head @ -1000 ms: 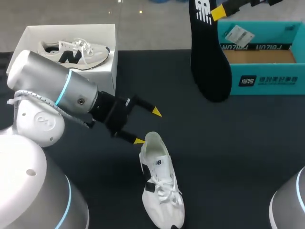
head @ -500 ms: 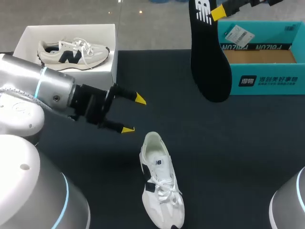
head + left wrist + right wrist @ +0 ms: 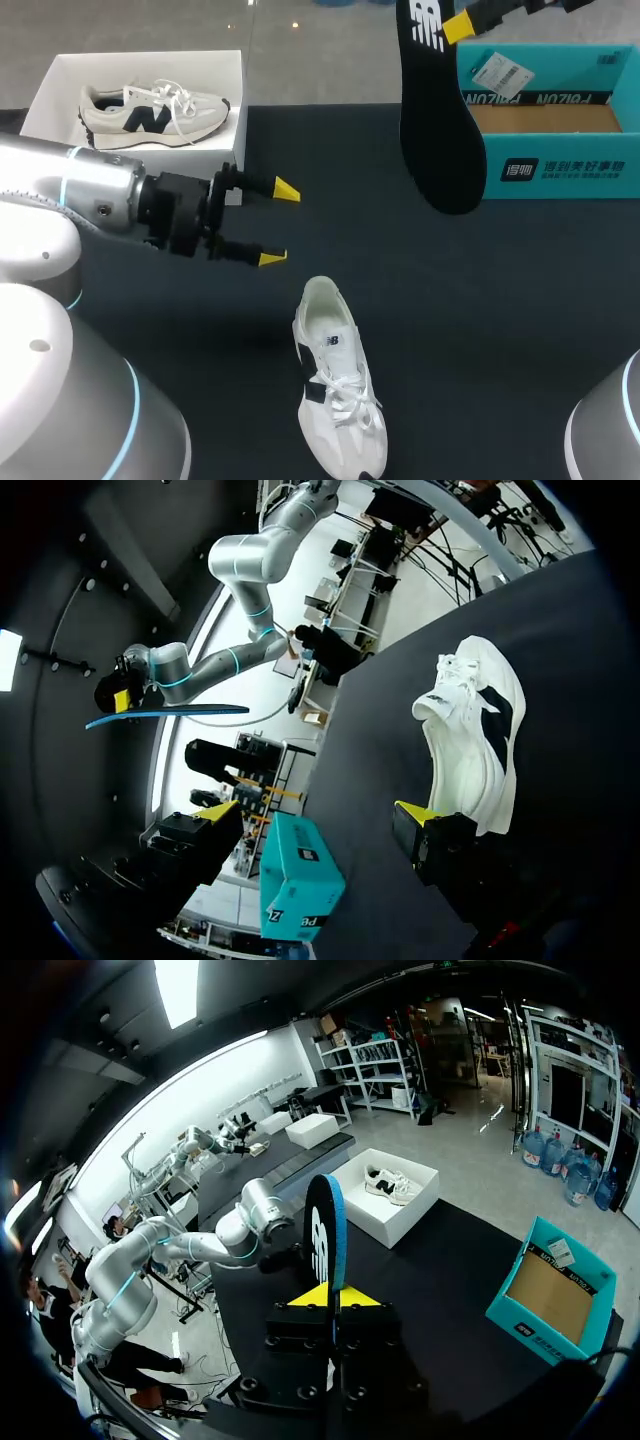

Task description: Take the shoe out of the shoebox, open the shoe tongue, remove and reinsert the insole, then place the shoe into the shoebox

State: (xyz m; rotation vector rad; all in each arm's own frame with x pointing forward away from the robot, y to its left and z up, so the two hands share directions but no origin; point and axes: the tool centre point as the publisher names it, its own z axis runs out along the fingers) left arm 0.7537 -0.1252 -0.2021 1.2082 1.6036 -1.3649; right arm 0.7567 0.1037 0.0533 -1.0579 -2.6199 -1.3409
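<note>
At the desk's front edge, the white shoe lies on its sole, out of the teal shoebox. Left gripper has backed off leftward from the heel it hovered near a second ago; fingers wide, holding nothing. Right gripper unchanged, clamped on the black insole above the back edge. Only the right wrist view shows both fingers on it. Shoebox shows a cardboard floor and a tag. White box at the back-left corner holds a second sneaker.
</note>
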